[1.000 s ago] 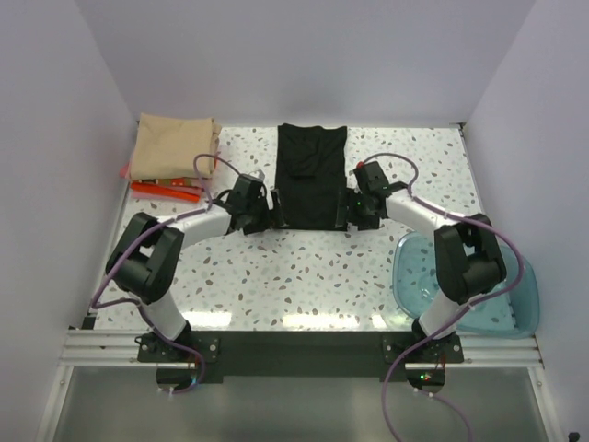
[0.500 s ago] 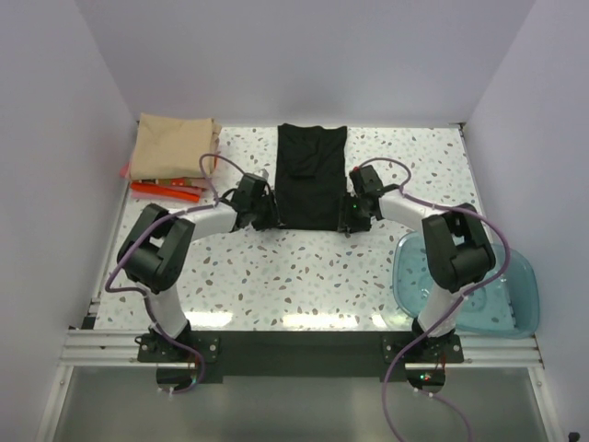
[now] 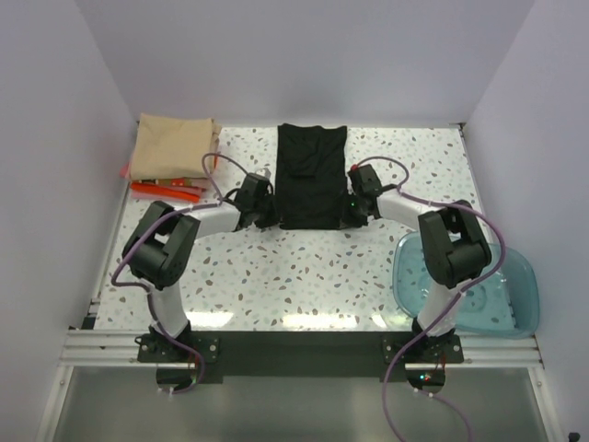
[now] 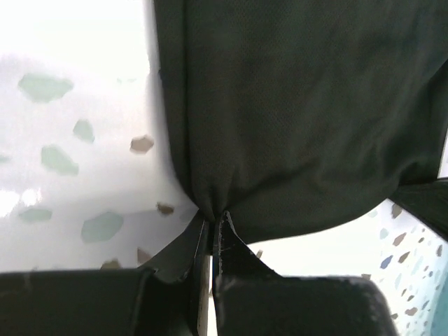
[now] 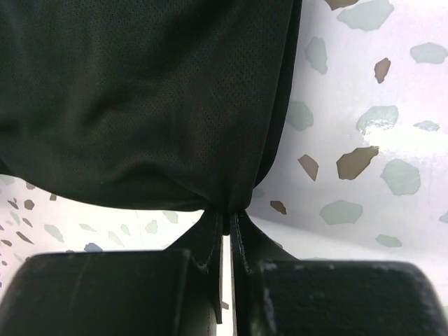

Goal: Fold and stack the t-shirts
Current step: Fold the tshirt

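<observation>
The black t-shirt (image 3: 311, 175) lies as a long folded strip in the middle of the table. My left gripper (image 3: 273, 214) is shut on its near left corner; the left wrist view shows the black cloth (image 4: 294, 119) bunched between the fingertips (image 4: 212, 222). My right gripper (image 3: 348, 212) is shut on the near right corner, with the cloth (image 5: 140, 98) pinched into its tips (image 5: 227, 215). A folded tan-beige t-shirt (image 3: 172, 145) sits at the far left, on top of a red-orange t-shirt (image 3: 166, 190) whose edge sticks out beneath it.
A translucent teal plastic bowl (image 3: 512, 293) stands at the near right, beside the right arm. White walls close in the speckled table (image 3: 294, 276) on the left, back and right.
Both grippers moved inward to the black t-shirt's near corners and closed on the cloth. A second ago they stood open beside it.
</observation>
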Robot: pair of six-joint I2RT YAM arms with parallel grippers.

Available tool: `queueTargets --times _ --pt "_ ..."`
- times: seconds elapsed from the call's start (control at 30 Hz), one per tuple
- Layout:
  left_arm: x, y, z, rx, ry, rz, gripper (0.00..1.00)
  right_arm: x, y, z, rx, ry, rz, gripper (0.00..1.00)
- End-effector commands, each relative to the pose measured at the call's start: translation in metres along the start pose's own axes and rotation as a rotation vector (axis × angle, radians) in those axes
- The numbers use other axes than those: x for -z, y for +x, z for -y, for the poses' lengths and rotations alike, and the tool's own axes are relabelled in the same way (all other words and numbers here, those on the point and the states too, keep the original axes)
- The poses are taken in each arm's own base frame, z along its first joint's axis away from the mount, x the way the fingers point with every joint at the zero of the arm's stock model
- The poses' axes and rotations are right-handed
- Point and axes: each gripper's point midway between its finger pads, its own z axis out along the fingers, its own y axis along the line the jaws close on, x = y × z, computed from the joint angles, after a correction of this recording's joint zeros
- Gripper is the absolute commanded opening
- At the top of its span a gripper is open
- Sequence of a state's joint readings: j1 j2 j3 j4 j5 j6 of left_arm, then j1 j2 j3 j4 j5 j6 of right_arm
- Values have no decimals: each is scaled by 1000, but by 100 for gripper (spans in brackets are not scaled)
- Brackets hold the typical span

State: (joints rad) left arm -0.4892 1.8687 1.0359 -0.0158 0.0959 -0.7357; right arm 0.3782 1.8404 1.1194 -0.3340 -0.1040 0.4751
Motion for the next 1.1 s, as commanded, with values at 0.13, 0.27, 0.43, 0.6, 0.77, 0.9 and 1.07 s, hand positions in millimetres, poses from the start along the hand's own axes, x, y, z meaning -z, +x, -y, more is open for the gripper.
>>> queueTargets --times 0.13,0.27,0.43,0.6,0.77,0.9,1.07 --pt "41 53 -23 -74 -101 -13 0 31 51 11 12 -33 -68 0" --pt "74 88 -22 -43 -77 -31 0 60 92 15 41 -73 -116 0" --pt "119 105 -4 -27 -21 9 0 98 117 12 64 -144 -91 0" --pt "143 86 8 -23 -3 79 0 127 99 -1 77 -190 -7 0" --pt "156 32 25 -39 -67 215 0 150 45 -20 80 -173 119 0" --pt "150 -4 40 -69 -62 252 0 151 4 -36 82 -179 172 0" --pt "142 -61 46 -42 -58 311 0 151 -48 -51 61 -219 222 0"
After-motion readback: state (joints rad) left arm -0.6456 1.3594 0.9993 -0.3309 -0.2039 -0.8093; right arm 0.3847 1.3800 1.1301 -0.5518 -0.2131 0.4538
